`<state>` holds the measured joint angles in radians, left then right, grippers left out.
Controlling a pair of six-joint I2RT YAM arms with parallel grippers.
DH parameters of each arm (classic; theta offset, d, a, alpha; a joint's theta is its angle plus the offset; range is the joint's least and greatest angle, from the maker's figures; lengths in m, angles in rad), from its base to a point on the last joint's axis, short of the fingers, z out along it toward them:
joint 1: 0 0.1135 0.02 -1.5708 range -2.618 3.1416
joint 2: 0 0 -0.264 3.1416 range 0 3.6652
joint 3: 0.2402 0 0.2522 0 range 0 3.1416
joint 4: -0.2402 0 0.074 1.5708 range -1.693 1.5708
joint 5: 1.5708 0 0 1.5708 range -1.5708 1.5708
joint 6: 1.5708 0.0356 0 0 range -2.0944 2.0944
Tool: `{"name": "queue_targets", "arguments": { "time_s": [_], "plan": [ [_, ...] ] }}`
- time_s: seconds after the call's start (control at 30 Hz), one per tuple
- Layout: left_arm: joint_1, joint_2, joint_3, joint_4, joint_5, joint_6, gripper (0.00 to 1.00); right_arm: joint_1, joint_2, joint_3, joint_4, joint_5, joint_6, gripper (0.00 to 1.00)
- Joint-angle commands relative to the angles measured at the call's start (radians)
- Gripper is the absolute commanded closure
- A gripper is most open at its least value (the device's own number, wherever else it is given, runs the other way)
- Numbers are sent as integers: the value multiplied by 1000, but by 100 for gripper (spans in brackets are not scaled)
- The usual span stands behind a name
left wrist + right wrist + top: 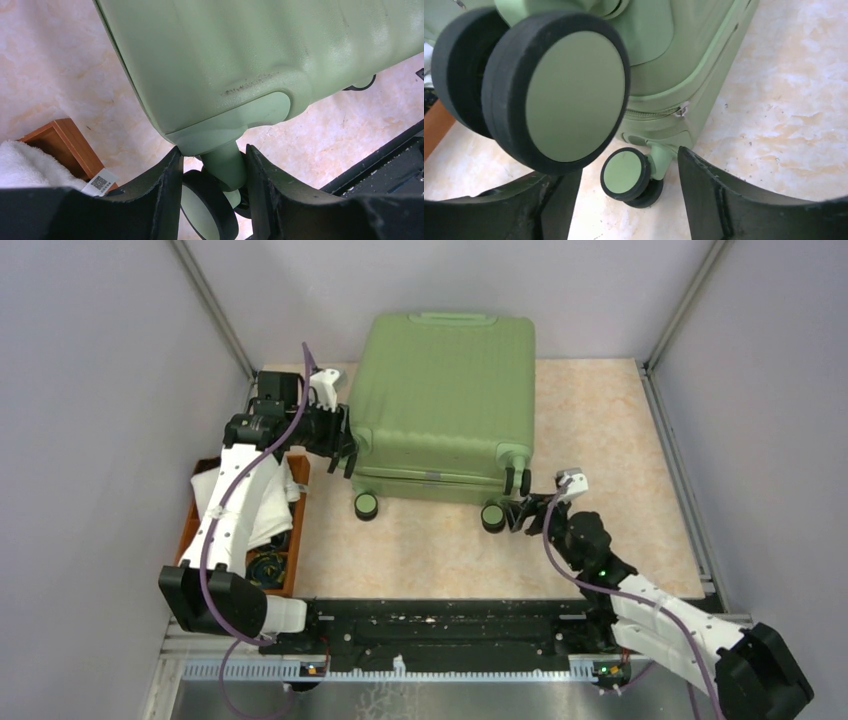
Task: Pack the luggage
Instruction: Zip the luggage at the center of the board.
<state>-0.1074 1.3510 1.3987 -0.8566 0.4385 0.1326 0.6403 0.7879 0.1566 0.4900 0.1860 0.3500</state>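
Only right spread: grips a wheel stem (225, 167) with left claw (342, 464), hovers by another wheel (574, 95) with right claw (517, 481). Finds suitcase (445, 400) shut, flat on the table (600, 440). Probably repositioning; next calls for pinching the other wheel.

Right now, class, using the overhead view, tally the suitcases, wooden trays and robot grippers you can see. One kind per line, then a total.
Suitcase: 1
Wooden tray: 1
Grippers: 2 (left gripper, right gripper)
Total: 4
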Motion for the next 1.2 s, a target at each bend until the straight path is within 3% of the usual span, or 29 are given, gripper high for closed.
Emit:
{"name": "queue_targets", "arguments": {
  "time_s": [0.0, 0.13, 0.23, 0.33, 0.43, 0.6, 0.8, 0.97, 1.17],
  "plan": [
    [-37, -20, 97, 149, 187, 18, 100, -117, -51, -16, -54, -149, 75, 27],
    [-37, -21, 91, 148, 185, 19, 100, -272, -14, 14, -58, -366, 68, 25],
    [-37, -23, 86, 149, 179, 21, 100, -347, 49, 22, 42, -521, 80, 26],
    [-37, -24, 84, 149, 177, 19, 100, -369, 148, 65, 110, -598, 84, 32],
    [-37, -22, 83, 144, 172, 23, 100, -370, 232, 138, 79, -613, 6, 40],
    [-37, -22, 79, 141, 167, 30, 100, -370, 288, 212, 23, -593, -81, 45],
    [-36, -16, 83, 134, 167, 34, 100, -381, 286, 184, 50, -522, -121, 48],
    [-36, -12, 88, 132, 166, 35, 100, -404, 343, 165, 132, -563, -117, 52],
    [-35, -9, 95, 123, 158, 41, 100, -431, 407, 166, 169, -591, -86, 72]
  ]
}}
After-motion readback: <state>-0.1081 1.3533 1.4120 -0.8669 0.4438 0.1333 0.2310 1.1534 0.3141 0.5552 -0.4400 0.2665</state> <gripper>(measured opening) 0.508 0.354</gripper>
